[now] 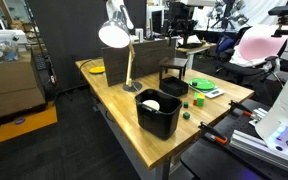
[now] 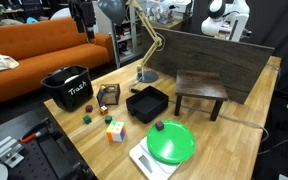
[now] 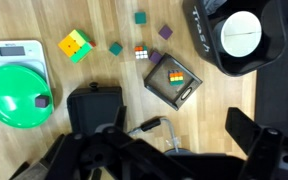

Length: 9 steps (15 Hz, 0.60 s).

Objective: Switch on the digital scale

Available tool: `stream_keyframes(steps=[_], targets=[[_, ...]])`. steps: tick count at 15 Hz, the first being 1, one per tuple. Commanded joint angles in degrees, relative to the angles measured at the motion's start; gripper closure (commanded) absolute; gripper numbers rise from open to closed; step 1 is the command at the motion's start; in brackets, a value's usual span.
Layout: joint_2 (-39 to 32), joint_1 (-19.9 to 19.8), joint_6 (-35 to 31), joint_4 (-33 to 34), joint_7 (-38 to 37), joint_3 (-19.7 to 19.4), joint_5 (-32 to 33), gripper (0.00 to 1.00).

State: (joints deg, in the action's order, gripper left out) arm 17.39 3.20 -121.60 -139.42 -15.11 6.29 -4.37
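Observation:
The digital scale (image 3: 12, 51) is a thin whitish slab at the top left of the wrist view, with a green plate (image 3: 14, 96) resting over most of it. It also shows in both exterior views, near a table corner (image 2: 144, 161) and by the table edge (image 1: 213, 94). My gripper (image 3: 159, 150) shows at the top of both exterior views and in the wrist view. Its dark fingers are spread wide at the bottom edge, open and empty, high above the table and well to the right of the scale.
A black bin (image 3: 239, 40) holds a white object. A small black tray (image 3: 174, 80) holds a colourful cube, beside a larger black tray (image 2: 147, 102). Loose cubes (image 3: 75, 45) lie nearby. A dark stool (image 2: 201, 88), a desk lamp (image 2: 144, 40) and a wooden board (image 2: 219, 55) stand behind.

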Motion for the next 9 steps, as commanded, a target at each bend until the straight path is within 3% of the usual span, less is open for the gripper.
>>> stream_keyframes(steps=[1,9], targets=[[-0.01,-0.57,0.08,-0.28,-0.38,-0.25,0.42,0.0],[0.2,-1.21,-0.08,-1.09,-1.26,-0.42,1.07,0.0]])
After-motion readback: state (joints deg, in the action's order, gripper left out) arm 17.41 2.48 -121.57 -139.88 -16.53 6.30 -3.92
